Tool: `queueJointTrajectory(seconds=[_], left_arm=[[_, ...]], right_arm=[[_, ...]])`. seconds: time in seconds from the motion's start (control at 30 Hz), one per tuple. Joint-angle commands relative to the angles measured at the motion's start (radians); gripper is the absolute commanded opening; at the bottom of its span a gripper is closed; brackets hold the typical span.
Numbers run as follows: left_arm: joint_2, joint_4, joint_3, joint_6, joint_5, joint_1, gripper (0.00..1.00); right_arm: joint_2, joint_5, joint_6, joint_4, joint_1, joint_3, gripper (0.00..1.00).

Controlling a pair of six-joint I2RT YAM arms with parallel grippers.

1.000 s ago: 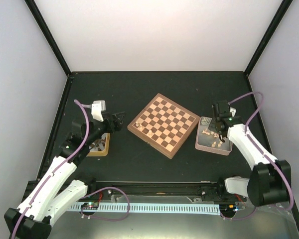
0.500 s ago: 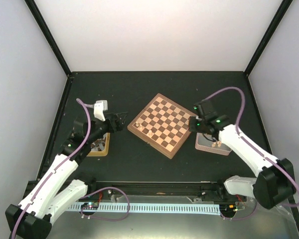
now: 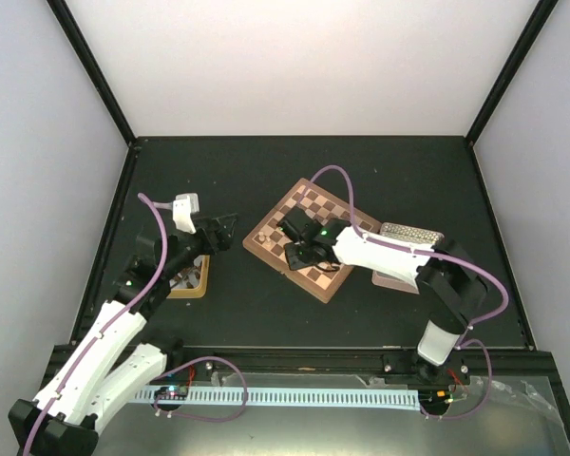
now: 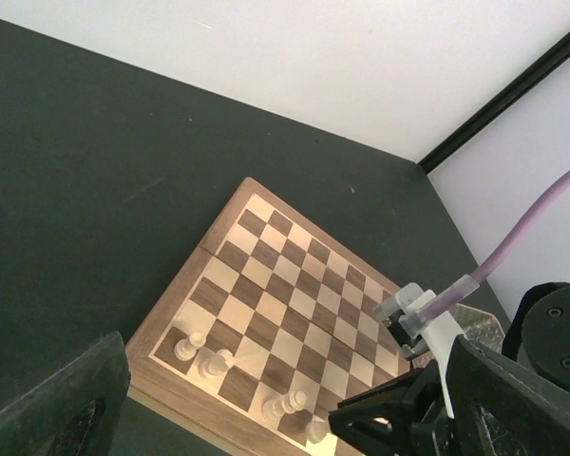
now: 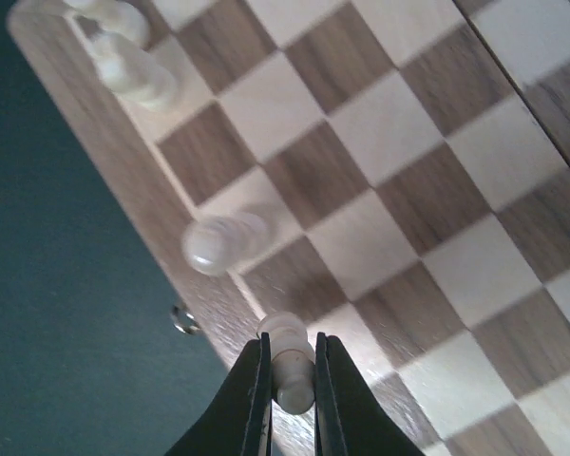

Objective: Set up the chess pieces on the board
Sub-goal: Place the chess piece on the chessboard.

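Now the right claw (image 5: 291, 359) is pinching a pale piece (image 5: 284, 330) over the board's (image 5: 408, 237) edge row beside standing neighbours (image 5: 218, 245), probably needing lowering and release next, while the left claw (image 3: 221, 229) is hanging spread.

The top camera looks steeply down from above and behind the arm bases, far enough back to take in the whole dark surface (image 3: 218, 180), with the chessboard (image 3: 309, 237) near its middle. The left wrist camera looks obliquely across that board from the left, at middling range. The right wrist camera sits very close over the board's edge squares, its own claw (image 5: 292, 356) at the bottom of the frame. Both wrist views share the pale chess pieces (image 5: 223, 242) along that edge.
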Motion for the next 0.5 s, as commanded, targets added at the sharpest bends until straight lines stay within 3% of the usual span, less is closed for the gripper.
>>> queueJointTrajectory(seconds=[0.0, 0.47], left_arm=[[-0.009, -0.018, 0.001, 0.003, -0.024, 0.006, 0.93], [-0.009, -0.026, 0.004, 0.013, -0.036, 0.007, 0.93]], right_arm=[[0.052, 0.087, 0.01, -0.021, 0.04, 0.086, 0.03], [0.107, 0.233, 0.056, -0.109, 0.055, 0.135, 0.02]])
